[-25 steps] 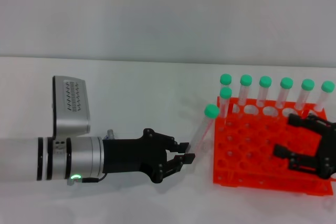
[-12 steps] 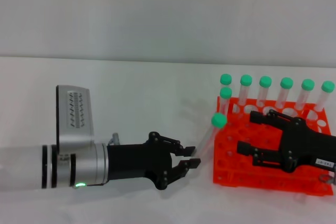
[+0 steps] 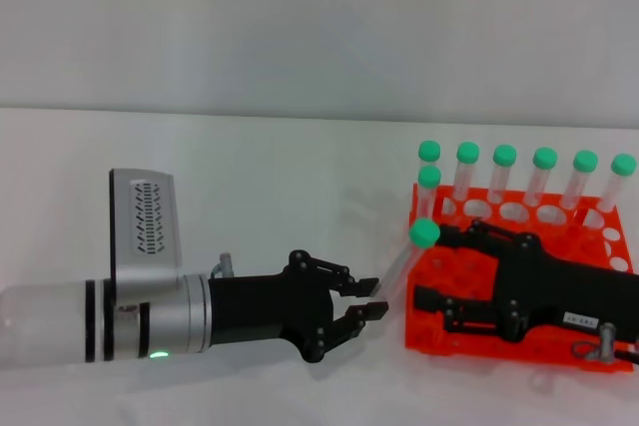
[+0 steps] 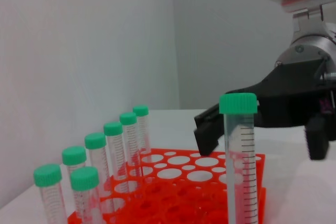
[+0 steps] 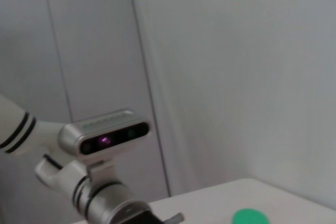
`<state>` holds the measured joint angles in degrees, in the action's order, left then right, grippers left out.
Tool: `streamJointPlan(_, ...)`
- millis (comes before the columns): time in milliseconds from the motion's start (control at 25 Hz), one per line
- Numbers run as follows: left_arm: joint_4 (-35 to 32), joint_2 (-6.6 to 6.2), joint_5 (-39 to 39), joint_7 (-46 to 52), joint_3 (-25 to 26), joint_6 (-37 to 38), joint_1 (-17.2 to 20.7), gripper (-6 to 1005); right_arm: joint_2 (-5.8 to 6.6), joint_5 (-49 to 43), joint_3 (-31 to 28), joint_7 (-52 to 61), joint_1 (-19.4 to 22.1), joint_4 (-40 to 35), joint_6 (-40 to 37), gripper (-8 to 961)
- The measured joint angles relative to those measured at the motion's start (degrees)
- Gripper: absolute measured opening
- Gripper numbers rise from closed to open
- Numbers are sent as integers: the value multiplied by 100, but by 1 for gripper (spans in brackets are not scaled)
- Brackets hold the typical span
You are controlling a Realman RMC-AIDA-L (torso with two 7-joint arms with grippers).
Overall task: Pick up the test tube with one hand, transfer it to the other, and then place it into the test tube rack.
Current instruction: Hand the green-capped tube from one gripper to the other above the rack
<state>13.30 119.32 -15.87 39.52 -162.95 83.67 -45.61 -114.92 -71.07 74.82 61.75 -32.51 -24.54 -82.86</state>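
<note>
Here, the left end effector (image 3: 367, 299) pinches one test tube (image 3: 407, 254) at the rack's (image 3: 519, 351) nine o'clock edge; seven others (image 3: 504, 172) stand inside. The right end effector (image 3: 439, 266) spreads open at its cap.

Lighting: bright, even, diffuse; no single source evident. White counter (image 3: 250, 177) near overexposed, meeting the wall at low contrast. Shadows faint and soft-edged beneath the left gripper (image 3: 367, 299) and beside the test tube rack (image 3: 599, 236). No hard glare. Head view slightly soft overall. Left wrist view: the test tube (image 4: 240, 150) sharp with graduations legible; nearer capped tubes (image 4: 84, 182) softer. Right wrist view hazy, low contrast.
</note>
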Motion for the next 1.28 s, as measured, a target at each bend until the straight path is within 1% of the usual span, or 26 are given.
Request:
streamJointPlan(240, -6, -4, 0, -88, 0, -1, -1, 190, -44, 2, 27, 1, -11, 3, -44, 884)
streamJointPlan(520, -13, 1, -3, -166, 0, -1, 23, 191, -115, 63, 43, -101, -8, 3, -31, 847)
streamJointPlan(680, -20, 3, -4, -170, 0, -1, 25, 191, -127, 113, 154, -117, -28, -20, -18, 826)
streamJointPlan(920, -21, 3, 3, -172, 0, 0, 28, 190, -130, 441, 385, -269, -31, 2, 36, 794)
streamJointPlan(1120, -30, 3, 15, -173, 0, 1, 37, 190, -127, 555, 530, -353, -22, 1, 84, 608)
streamJointPlan(1280, -30, 3, 16, -173, 0, 1, 36, 191, -128, 880, 1031, -411, -44, -40, 317, 537)
